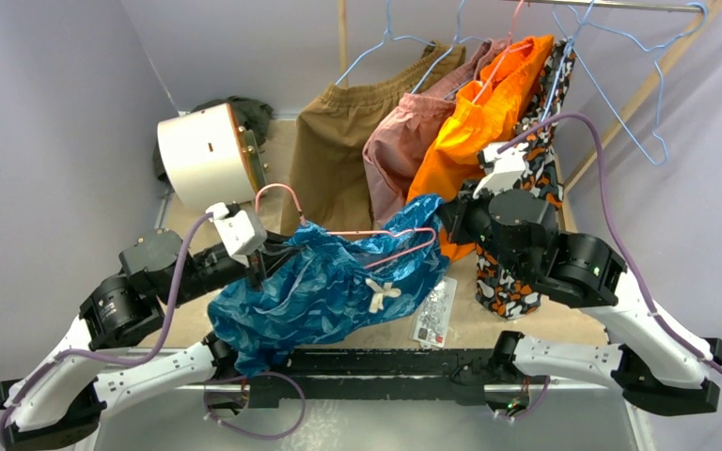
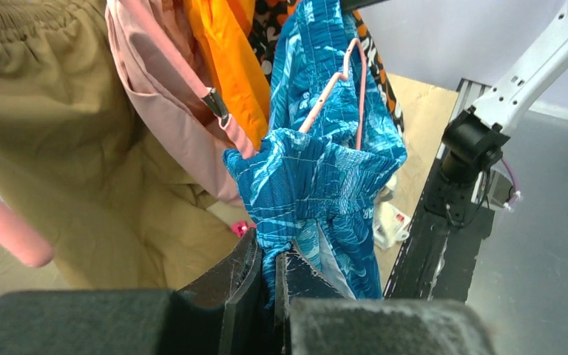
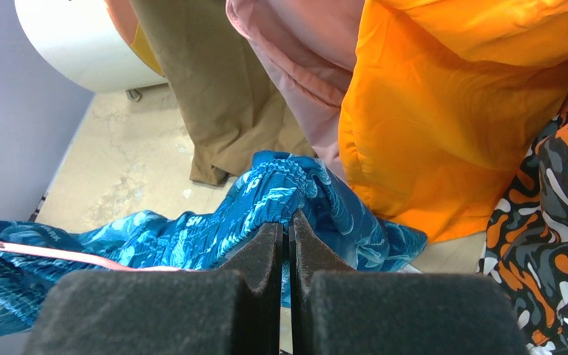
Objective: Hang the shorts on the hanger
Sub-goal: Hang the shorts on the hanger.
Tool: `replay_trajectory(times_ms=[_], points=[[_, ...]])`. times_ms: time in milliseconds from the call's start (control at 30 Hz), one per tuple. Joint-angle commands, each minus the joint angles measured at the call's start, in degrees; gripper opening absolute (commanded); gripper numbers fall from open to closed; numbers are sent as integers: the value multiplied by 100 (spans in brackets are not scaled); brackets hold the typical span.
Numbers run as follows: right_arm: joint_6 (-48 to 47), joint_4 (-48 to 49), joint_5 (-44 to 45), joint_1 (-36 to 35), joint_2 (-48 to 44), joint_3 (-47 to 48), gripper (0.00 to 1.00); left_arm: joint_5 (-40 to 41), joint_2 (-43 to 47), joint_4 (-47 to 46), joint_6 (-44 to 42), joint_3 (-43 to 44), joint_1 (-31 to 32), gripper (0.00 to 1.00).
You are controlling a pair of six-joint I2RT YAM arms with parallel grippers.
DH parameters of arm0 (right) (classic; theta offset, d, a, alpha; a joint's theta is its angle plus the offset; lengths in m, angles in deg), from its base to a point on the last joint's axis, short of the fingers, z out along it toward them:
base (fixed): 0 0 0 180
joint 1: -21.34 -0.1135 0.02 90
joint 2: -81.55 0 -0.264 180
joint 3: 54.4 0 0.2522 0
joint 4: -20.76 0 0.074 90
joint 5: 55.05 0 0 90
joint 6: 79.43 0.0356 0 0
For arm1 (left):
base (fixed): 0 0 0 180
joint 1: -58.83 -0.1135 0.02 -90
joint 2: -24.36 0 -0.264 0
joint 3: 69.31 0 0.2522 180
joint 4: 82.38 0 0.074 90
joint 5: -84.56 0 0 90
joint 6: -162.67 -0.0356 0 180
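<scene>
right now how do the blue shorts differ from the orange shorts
The blue shorts are wave-patterned; the orange shorts are plain. The blue shorts sag low, pinched by the left gripper and right gripper; the orange shorts hang high from the rail. Both are thin fabric.

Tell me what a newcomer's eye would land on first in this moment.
The shiny blue-and-teal shorts are stretched mid-table between the left hand and the right hand. Both hands are pinched shut on the fabric, and the pink hanger is partly threaded through the shorts. Behind them, bright orange shorts hang from the rail at the back right, and a white drum sits at the back left.
</scene>
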Motion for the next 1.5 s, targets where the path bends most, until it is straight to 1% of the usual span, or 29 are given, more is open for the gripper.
replay_trajectory(times_ms=[0,67,133,267,400,467,633,800,967,1100,1233,1400,1467], points=[[117,230,26,-7,-116,230,0,35,-25,30,-206,95,-10,0],[125,246,11,-9,-100,210,0,-87,-9,-132,-169,44,-9,0],[140,209,10,-2,-69,265,0,81,-32,-165,-170,75,-9,0],[164,160,10,-7,-88,324,0,760,-34,-118,-318,120,-9,0],[218,131,-19,-9,-106,283,0,1498,154,-358,-475,-49,-15,0],[240,132,-42,-2,-103,253,0,1694,126,-334,-582,-75,-9,0],[293,80,-72,-4,-64,305,0,1890,-151,-90,-796,-39,-9,0],[427,23,-285,-7,34,397,0,1856,-251,-263,-985,-83,-10,0],[654,-114,-425,-8,210,556,0,1411,-443,-431,-1058,128,-9,0],[783,-168,-426,-2,331,564,0,965,-518,-792,-829,173,-14,0],[819,-10,-637,-1,468,544,0,694,-540,-1183,-536,93,-9,0],[884,207,-944,-10,704,536,0,513,-548,-1703,-236,-124,-9,0],[891,130,-888,-8,787,621,0,610,-567,-1755,-232,-166,-12,0]])
